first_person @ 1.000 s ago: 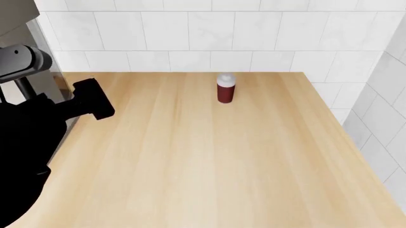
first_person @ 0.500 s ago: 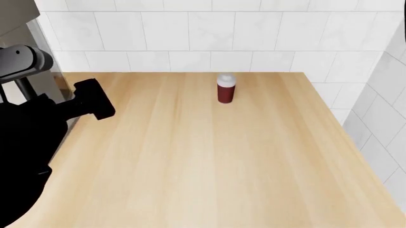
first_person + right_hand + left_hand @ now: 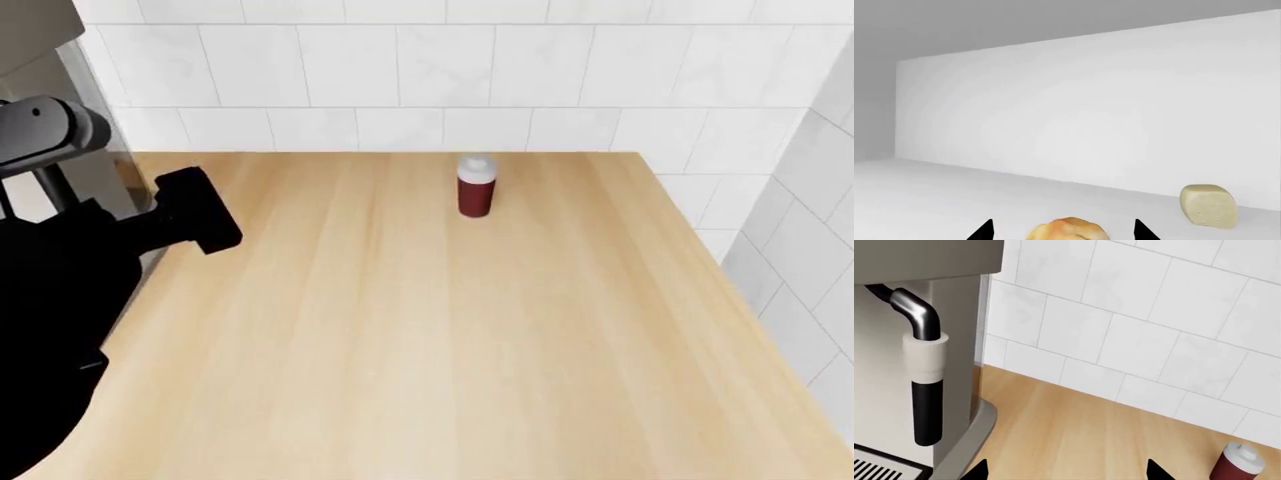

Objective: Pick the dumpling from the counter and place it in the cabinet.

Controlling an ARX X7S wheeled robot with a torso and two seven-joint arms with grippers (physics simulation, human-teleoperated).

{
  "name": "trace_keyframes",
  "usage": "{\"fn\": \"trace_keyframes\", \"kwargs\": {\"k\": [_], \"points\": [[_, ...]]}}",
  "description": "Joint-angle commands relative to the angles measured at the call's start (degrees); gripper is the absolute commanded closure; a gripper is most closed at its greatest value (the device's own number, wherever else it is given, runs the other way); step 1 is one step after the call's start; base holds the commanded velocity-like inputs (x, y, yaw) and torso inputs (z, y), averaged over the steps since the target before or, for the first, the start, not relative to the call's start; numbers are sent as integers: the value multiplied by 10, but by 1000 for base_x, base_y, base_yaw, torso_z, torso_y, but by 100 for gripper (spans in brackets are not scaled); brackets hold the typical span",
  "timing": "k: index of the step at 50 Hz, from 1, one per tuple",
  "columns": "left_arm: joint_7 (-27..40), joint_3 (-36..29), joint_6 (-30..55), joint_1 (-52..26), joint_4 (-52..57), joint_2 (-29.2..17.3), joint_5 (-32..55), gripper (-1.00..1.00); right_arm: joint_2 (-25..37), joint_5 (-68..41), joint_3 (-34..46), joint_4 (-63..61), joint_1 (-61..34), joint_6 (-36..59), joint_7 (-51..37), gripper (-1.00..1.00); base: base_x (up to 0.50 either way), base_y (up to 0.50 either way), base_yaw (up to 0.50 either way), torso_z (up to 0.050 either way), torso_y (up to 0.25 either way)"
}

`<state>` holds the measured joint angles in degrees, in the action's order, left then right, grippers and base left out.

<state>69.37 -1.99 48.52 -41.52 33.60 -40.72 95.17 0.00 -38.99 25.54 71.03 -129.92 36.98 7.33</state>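
White tiled walls (image 3: 400, 70) close in the light-wood counter (image 3: 441, 330), bare except for a dark-red bottle (image 3: 474, 186) standing near the back wall. A coffee machine (image 3: 914, 340) stands at the counter's left end, beside the left gripper (image 3: 1067, 471), whose fingertips are spread. Inside a plain white cabinet (image 3: 1074, 115), the dumpling (image 3: 1066, 231) sits between the right gripper's (image 3: 1062, 231) spread tips; contact is unclear. A pale loaf-shaped piece (image 3: 1207, 205) lies nearby.
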Motion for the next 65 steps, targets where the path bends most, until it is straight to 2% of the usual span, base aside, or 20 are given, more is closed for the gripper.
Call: {"fn": "trace_keyframes", "kwargs": {"k": [1,4,8,13,27,43,65], "points": [[0,0,-2,1,1,-2,1,-100,1,-20,68,39,21,-27,3,-100,0,0,0,0,0],[0,-1,-2,1,1,-2,1,-100,2,-27,82,26,11,-66,11,-100,0,0,0,0,0],[0,-1,-3,1,1,-2,1,-100,45,-55,70,-140,47,-27,-30,-100,0,0,0,0,0],[0,-2,-4,1,1,-3,1,-100,79,-83,53,-275,74,-5,-55,-100,0,0,0,0,0],[0,-3,-6,1,1,-4,1,-100,112,-162,3,-437,103,30,-76,-100,0,0,0,0,0],[0,-6,-9,1,1,-6,1,-100,122,-242,-58,-520,128,32,-80,-100,0,0,0,0,0],[-1,-10,-12,0,0,-7,1,-100,118,-356,-111,-560,150,74,-87,-100,0,0,0,0,0]]}}
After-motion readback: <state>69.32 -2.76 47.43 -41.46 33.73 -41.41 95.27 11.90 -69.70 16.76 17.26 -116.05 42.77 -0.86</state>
